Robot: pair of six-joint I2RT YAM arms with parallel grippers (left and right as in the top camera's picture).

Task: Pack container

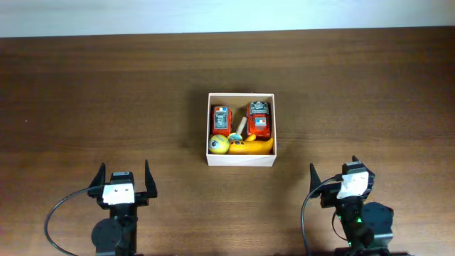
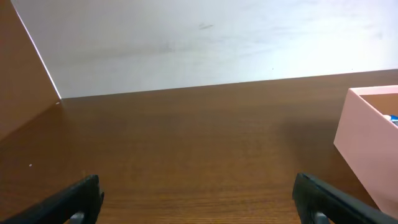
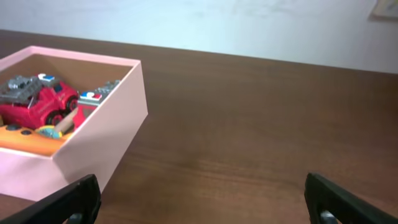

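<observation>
The container (image 1: 241, 161), a small square white-walled box, stands at the table's middle. Inside it lie two red toy cars (image 1: 221, 119) (image 1: 259, 119), a yellow-green ball (image 1: 218, 144) and an orange-yellow toy (image 1: 254, 147). In the right wrist view the container (image 3: 99, 137) is at the left with a red car (image 3: 38, 102) showing inside. Only its corner (image 2: 367, 140) shows in the left wrist view. My left gripper (image 1: 122, 178) stands open near the front left, well apart from the box. My right gripper (image 1: 334, 174) stands open at the front right, with nothing between its fingers.
The brown wooden table (image 1: 106, 92) stretches around the box on all sides. A pale wall (image 2: 205, 37) runs along the table's far edge. A black cable (image 1: 60, 213) loops beside the left arm's base.
</observation>
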